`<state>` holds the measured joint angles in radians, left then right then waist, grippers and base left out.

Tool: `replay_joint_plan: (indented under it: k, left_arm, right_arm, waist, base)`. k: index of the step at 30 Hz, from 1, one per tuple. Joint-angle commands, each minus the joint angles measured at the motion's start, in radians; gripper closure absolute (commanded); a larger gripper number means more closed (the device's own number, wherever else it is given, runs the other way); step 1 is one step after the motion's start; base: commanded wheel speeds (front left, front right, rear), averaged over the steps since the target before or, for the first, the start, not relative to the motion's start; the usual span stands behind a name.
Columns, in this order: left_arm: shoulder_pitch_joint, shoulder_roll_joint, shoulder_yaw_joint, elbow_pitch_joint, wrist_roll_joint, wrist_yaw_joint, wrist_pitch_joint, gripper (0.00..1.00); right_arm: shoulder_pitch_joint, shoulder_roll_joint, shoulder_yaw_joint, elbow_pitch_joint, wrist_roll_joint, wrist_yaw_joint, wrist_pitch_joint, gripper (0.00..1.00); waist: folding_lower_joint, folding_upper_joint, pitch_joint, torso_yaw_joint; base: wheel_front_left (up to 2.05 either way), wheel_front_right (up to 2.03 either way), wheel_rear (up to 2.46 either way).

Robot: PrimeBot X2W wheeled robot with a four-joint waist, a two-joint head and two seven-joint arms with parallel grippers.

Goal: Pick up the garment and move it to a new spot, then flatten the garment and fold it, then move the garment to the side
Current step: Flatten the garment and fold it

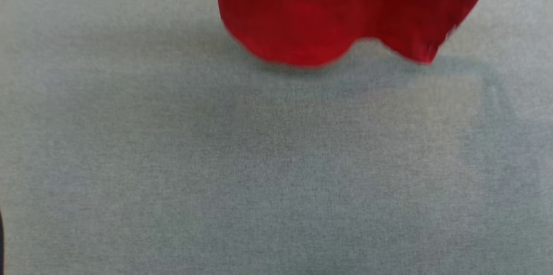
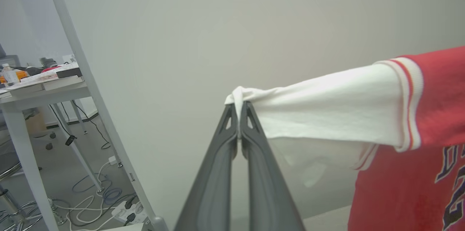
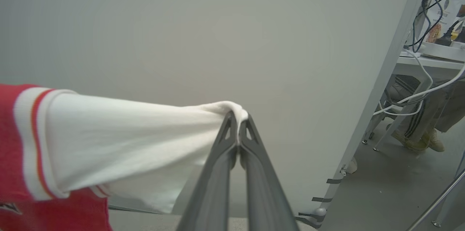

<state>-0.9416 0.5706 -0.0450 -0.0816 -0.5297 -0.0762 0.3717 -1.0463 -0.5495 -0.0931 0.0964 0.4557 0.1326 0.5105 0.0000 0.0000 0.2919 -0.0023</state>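
- Head view: the garment hangs at the top of the picture, print towards me. Its red hem is low over the grey worktop; blur keeps me from telling whether it brushes the surface. I judge it hangs this way so the body drops straight and unwrinkled before I lay it down in the new spot.
- Left wrist view: my left gripper is closed tight, its tips pinching the bunched end of the left-hand sleeve. The white cloth runs taut from there to the striped trim, which keeps that shoulder spread.
- Right wrist view: my right gripper is clamped the same way on the end of the right-hand sleeve, pulling outward. Holding both sleeve ends apart stretches the shirt wide, which should make flattening easier.
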Motion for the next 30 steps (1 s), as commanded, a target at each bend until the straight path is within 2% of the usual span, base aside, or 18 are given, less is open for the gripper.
replay_joint_plan:
  k: [1,5,10,18,23,30]
  left_arm:
    - [-0.064,0.021,0.001,0.033,0.013,-0.006,-0.012,1.0]
    - [-0.217,0.035,-0.015,0.13,0.035,-0.021,-0.058,1.0]
    - [-0.419,0.024,-0.049,0.27,0.067,-0.034,-0.143,1.0]
    - [-0.648,-0.003,-0.106,0.501,0.115,-0.046,-0.316,1.0]
    - [-0.676,-0.023,-0.138,0.605,0.112,-0.05,-0.417,1.0]
    - [-0.546,-0.048,-0.185,0.684,0.057,-0.054,-0.514,1.0]
  right_arm:
    - [-0.065,0.004,0.003,0.032,-0.023,-0.002,-0.03,1.0]
    - [-0.227,0.058,0.014,0.139,-0.08,-0.002,-0.109,1.0]
    - [-0.419,0.119,-0.008,0.282,-0.16,-0.002,-0.228,1.0]
    - [-0.612,0.187,-0.029,0.483,-0.257,-0.002,-0.397,1.0]
    - [-0.634,0.216,-0.035,0.575,-0.281,-0.002,-0.48,1.0]
    - [-0.534,0.231,-0.013,0.657,-0.259,-0.002,-0.54,1.0]
  waist:
    - [0.0,0.0,0.152,-0.019]
    - [0.0,0.0,0.244,-0.034]
    - [0.0,0.0,0.336,-0.042]
    - [0.0,0.0,0.412,-0.04]
    - [0.0,0.0,0.425,-0.028]
    - [0.0,0.0,0.401,-0.009]
  base:
    - [0.0,0.0,0.0]
    - [0.0,0.0,0.0]
    - [0.0,0.0,0.0]
    - [0.0,0.0,0.0]
    - [0.0,0.0,0.0]
    - [0.0,0.0,0.0]
